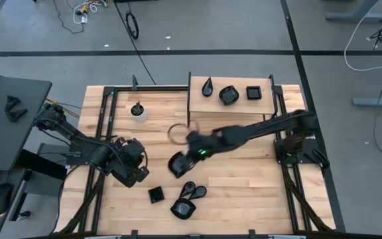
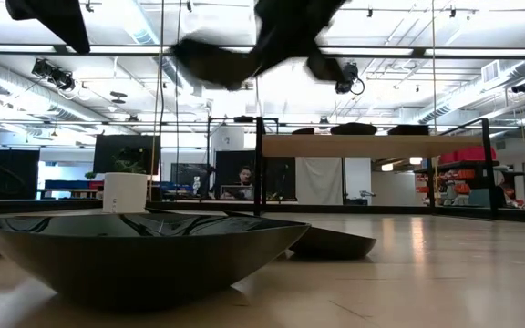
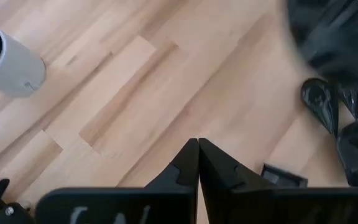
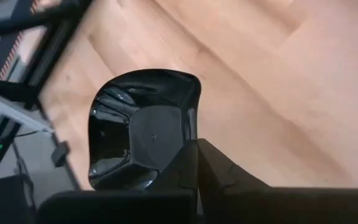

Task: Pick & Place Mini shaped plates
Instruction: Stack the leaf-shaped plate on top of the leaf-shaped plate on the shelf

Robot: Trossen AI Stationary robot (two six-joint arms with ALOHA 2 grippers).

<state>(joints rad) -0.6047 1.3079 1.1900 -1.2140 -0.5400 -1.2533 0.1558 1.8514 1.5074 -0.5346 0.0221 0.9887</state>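
The right end effector (image 4: pixel 197 163) has its fingers pressed together on the rim of a glossy black dish (image 4: pixel 143 127), a rounded-square one. In the high view that dish (image 1: pixel 178 163) hangs near the middle of the tabletop (image 1: pixel 244 186), under the arm's tip (image 1: pixel 190 159). It is lifted clear of the wood.

The grip looks thin, pinching only the dish's edge, so I judge the carry should be steady, keeping the dish level so it does not swing or slip out. Carrying it across to the raised shelf (image 1: pixel 237 106) at the far side, assuming that is where it goes, calls for enough height to pass the shelf's front edge. It should be set down in a bare spot apart from the dishes already there.

The left end effector (image 3: pixel 197 168), fingers together and holding nothing, waits over the near-left part of the tabletop.

Counting from the high view:
- Three black dishes stand on the shelf: a teardrop (image 1: pixel 207 86), a rounded one (image 1: pixel 229 95) and a square one (image 1: pixel 253 92).
- One dish is in the right arm's grip.
- About four more lie near the front edge: a small square (image 1: pixel 156 194), what look like two teardrops (image 1: pixel 192 191) and a larger rounded one (image 1: pixel 183 209).
- There is one white plant pot.
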